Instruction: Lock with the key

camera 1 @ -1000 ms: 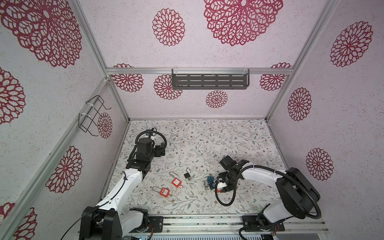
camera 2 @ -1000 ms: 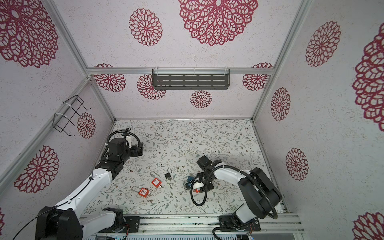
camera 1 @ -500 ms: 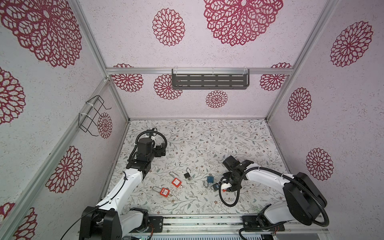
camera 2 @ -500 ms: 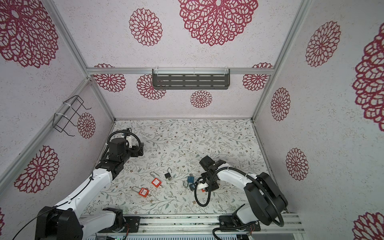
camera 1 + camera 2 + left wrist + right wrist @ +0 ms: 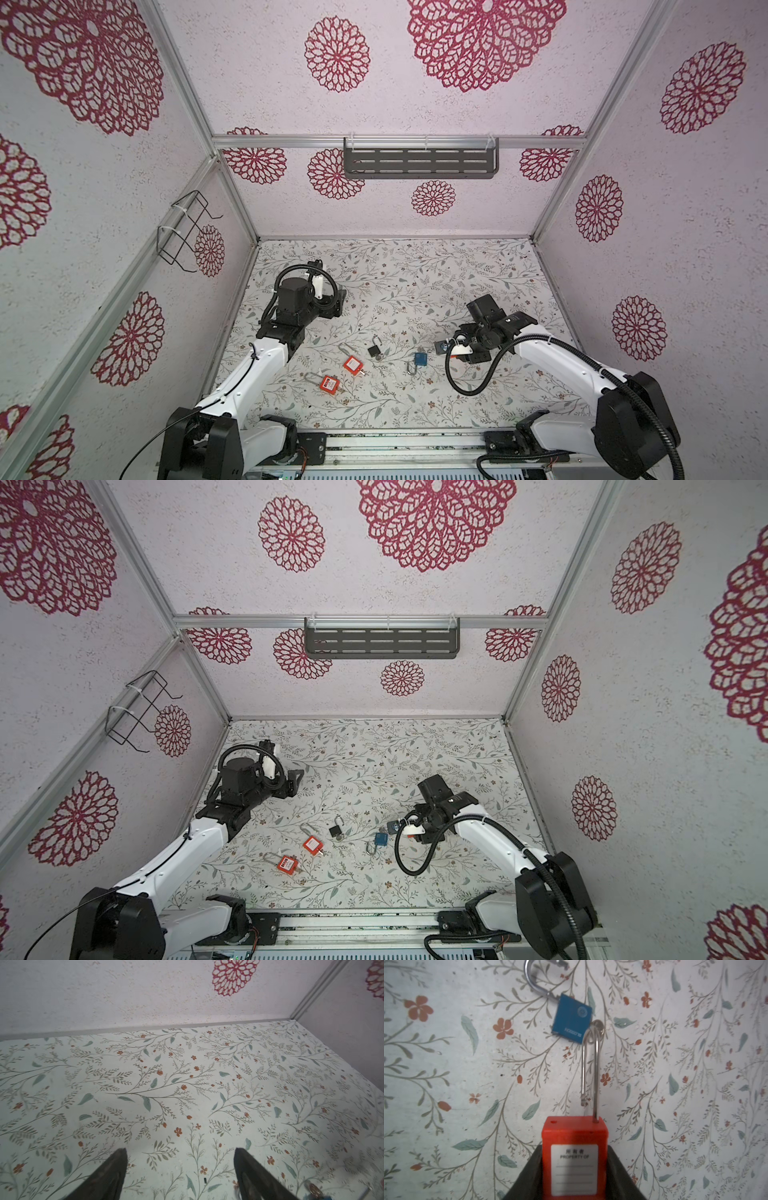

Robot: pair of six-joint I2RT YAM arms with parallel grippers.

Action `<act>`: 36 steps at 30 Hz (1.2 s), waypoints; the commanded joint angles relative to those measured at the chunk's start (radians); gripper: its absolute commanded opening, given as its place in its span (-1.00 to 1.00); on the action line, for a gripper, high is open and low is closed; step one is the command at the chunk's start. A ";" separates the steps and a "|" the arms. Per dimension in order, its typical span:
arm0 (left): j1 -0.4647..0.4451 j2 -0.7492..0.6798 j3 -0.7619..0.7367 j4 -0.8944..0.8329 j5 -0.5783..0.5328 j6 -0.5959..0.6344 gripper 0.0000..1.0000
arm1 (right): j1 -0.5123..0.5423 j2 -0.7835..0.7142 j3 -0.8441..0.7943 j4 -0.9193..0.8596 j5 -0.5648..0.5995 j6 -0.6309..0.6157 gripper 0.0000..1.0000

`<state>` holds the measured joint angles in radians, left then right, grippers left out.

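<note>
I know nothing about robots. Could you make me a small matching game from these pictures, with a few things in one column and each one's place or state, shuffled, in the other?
Things
1. blue padlock
2. black padlock
3. red padlock with white label
4. left tool

Places or states
A. open, holding nothing
B. gripped in the right tool
C. lying on the table, shackle swung open
D. lying between the blue padlock and the two loose red padlocks

Pairs: 1-C, 2-D, 3-B, 4-A

Dark slotted shelf on back wall; wire rack on side wall; floral tabletop.
</note>
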<state>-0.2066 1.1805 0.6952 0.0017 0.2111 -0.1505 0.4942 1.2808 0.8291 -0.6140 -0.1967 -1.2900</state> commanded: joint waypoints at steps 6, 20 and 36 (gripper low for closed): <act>-0.053 -0.061 -0.091 0.196 0.310 0.108 0.42 | -0.003 -0.025 0.105 0.099 -0.104 0.043 -0.19; -0.208 -0.004 -0.068 0.336 0.555 0.383 0.23 | 0.047 -0.043 0.217 0.170 -0.216 0.084 -0.21; -0.311 0.106 0.047 0.161 0.524 0.594 0.02 | 0.102 -0.048 0.223 0.174 -0.173 0.100 -0.22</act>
<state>-0.5014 1.2732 0.7109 0.2035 0.7189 0.3973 0.5888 1.2739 1.0237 -0.4679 -0.3614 -1.2110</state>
